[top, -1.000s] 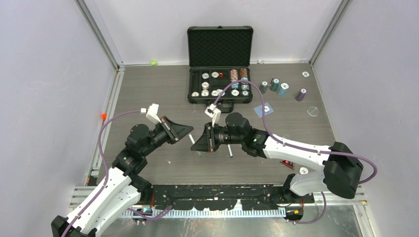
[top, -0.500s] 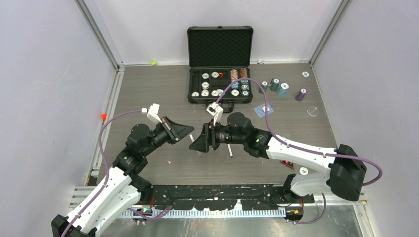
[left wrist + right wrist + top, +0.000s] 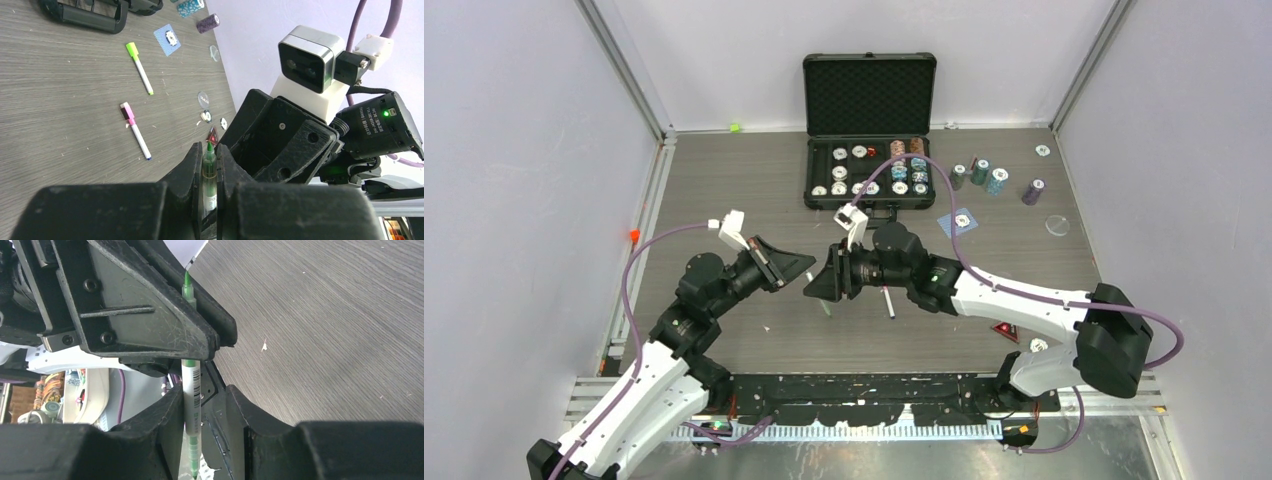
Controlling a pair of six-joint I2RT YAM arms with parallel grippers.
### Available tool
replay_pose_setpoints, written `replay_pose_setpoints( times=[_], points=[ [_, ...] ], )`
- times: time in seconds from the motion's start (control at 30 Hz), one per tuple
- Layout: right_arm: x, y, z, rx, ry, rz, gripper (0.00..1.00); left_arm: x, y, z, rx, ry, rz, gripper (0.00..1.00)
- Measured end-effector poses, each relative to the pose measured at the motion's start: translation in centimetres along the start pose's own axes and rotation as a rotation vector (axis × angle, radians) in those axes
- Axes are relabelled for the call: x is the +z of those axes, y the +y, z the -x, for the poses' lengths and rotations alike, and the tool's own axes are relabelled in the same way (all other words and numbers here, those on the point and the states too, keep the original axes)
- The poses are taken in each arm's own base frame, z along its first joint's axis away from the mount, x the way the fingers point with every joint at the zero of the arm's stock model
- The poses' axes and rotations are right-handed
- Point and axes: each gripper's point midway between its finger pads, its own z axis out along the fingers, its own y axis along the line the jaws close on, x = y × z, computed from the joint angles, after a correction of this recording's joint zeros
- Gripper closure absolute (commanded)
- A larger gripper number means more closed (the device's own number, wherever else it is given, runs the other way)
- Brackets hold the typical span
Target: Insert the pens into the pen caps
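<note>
Robotics laboratory: an enclosed test cell for bench-top manipulation trials.

2 white-and-black robot arms, left (image 3: 639,390) and right (image 3: 1024,305), are bolted to a black mounting rail (image 3: 864,385) at the near edge of a grey wood-grain bench (image 3: 744,180). Plain pale wall panels (image 3: 524,150) enclose 3 sides, joined by aluminium frame posts (image 3: 624,75). Purple cables (image 3: 629,275) run exposed along each arm, and a boxed camera module (image 3: 307,57) sits on a wrist. The contents read as test props: an open black case (image 3: 869,95), stacked poker chips (image 3: 996,181) and loose marker pens (image 3: 141,71) lying on the bench.
</note>
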Motion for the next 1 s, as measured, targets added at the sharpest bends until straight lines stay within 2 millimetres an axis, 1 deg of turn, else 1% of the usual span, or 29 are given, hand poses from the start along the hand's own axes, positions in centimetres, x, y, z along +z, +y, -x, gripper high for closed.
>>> replay_pose_setpoints(
  times=[0.17, 0.2, 0.27, 0.3, 0.33, 0.37, 0.43, 0.47, 0.53, 0.6, 0.7, 0.8, 0.9, 0.97, 1.0],
  points=[
    [0.4, 0.0, 0.1, 0.001, 0.006, 0.003, 0.76, 0.0, 0.1, 0.0, 0.004, 0.000, 0.003, 1.00],
    [0.4, 0.1, 0.2, 0.001, 0.005, 0.004, 0.81, 0.0, 0.1, 0.0, 0.004, 0.001, 0.003, 1.00],
    [0.4, 0.3, 0.2, -0.001, 0.006, 0.007, 0.95, 0.1, 0.1, -0.1, 0.004, 0.007, 0.001, 1.00],
    [0.4, 0.3, 0.1, 0.001, 0.008, 0.004, 0.99, 0.1, 0.1, -0.2, 0.005, 0.009, 0.001, 1.00],
    [0.4, 0.2, 0.1, 0.004, 0.011, 0.002, 1.00, 0.1, 0.2, -0.2, 0.005, 0.011, 0.003, 1.00],
    [0.4, 0.2, 0.0, 0.001, 0.013, 0.003, 1.00, 0.2, 0.3, -0.2, 0.006, 0.013, 0.005, 0.92],
    [0.4, 0.0, -0.1, 0.005, 0.020, -0.005, 1.00, 0.4, 0.4, -0.4, 0.004, 0.020, 0.009, 0.60],
    [0.4, -0.1, -0.2, 0.006, 0.023, -0.008, 1.00, 0.5, 0.5, -0.4, 0.007, 0.024, 0.011, 0.46],
    [0.4, -0.4, -0.2, 0.006, 0.019, -0.027, 1.00, 0.5, 0.7, -0.7, 0.016, 0.037, 0.015, 0.29],
    [0.4, -1.0, -0.1, 0.006, 0.010, -0.060, 1.00, 0.5, 1.1, -0.9, 0.033, 0.048, 0.028, 0.23],
    [-0.5, -2.8, 0.1, 0.005, -0.015, -0.172, 0.99, 0.3, 1.7, -1.0, 0.059, 0.064, 0.069, 0.22],
    [-2.7, -4.3, 1.2, -0.004, -0.076, -0.306, 1.00, 0.4, 2.2, -0.5, 0.095, 0.065, 0.120, 0.22],
    [-6.1, -5.4, 2.7, -0.016, -0.167, -0.437, 1.00, 1.0, 3.0, 0.1, 0.133, 0.067, 0.179, 0.23],
    [-8.5, -6.0, 3.5, -0.022, -0.223, -0.512, 1.00, 1.6, 4.1, 0.4, 0.158, 0.076, 0.240, 0.26],
    [-9.4, -6.2, 3.7, -0.024, -0.240, -0.538, 0.99, 1.9, 4.8, 0.5, 0.169, 0.081, 0.271, 0.27]
  ],
)
